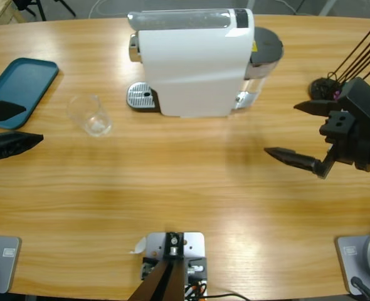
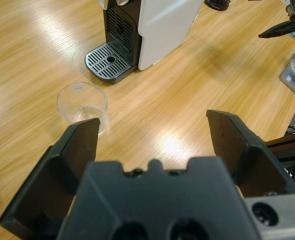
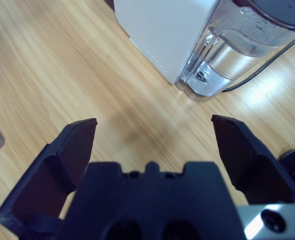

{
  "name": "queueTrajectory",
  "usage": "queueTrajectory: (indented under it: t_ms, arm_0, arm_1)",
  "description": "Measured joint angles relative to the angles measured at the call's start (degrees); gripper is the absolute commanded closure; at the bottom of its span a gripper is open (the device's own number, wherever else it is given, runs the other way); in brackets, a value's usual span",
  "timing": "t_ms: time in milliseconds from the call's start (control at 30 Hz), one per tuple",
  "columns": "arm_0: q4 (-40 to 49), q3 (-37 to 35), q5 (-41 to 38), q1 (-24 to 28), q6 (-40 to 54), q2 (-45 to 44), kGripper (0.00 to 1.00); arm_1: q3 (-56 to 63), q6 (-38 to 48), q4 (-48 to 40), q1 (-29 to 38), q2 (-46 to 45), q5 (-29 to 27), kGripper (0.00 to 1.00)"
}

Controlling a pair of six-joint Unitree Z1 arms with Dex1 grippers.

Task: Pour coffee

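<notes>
Standing well in from table's (image 1: pixel 185 188) edge, tumbler (image 1: pixel 91 115), grippers apart.

The table (image 1: pixel 185 188) is viewed from overhead. Each wrist view is angled down closely along its own jaws; the coffee machine (image 1: pixel 194 63) is shared by all three.

Bare table (image 1: pixel 185 188) stretches all along the front of the coffee machine (image 1: pixel 194 63). A glass (image 1: pixel 92 115) stands just left of its drip grate (image 1: pixel 141 97), a tray (image 1: pixel 19 88) farther left.
</notes>
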Motion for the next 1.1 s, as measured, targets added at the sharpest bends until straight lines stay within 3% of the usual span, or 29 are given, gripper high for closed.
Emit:
queueTrajectory:
  t_ms: [200, 267, 333, 467, 533, 767, 933, 1100]
  arm_0:
    - [0.0, 0.0, 0.1, 0.0, 0.0, 0.4, 0.042]
    - [-0.1, 0.0, 0.1, 0.0, -0.1, 0.9, 0.057]
    - [-0.1, -0.3, 0.1, 0.0, -0.8, 1.2, 0.150]
    - [-0.2, -2.8, 0.1, 0.1, -4.3, 1.3, 0.161]
    - [-1.6, -4.7, -2.5, 2.6, -7.7, 2.0, 0.161]
    - [-16.8, -6.2, -21.4, 16.6, -28.4, 13.6, 0.234]
    - [-31.8, -6.2, -29.9, 18.6, -44.9, 24.6, 0.234]
    - [-43.2, -6.1, -32.4, 17.8, -53.7, 32.2, 0.234]
  arm_1:
    - [0.0, 0.0, 0.0, 0.0, 0.0, 0.0, 0.000]
    - [0.0, 0.0, 0.0, 0.0, 0.0, 0.0, 0.000]
    - [0.0, 0.0, 0.0, 0.0, 0.0, 0.0, 0.000]
    - [0.0, 0.0, 0.0, 0.0, 0.0, 0.0, 0.000]
    - [0.0, 0.0, 0.0, 0.0, 0.0, 0.0, 0.000]
    - [0.0, 0.0, 0.0, 0.0, 0.0, 0.0, 0.000]
    - [0.0, 0.0, 0.0, 0.0, 0.0, 0.0, 0.000]
    - [0.0, 0.0, 0.0, 0.0, 0.0, 0.0, 0.000]
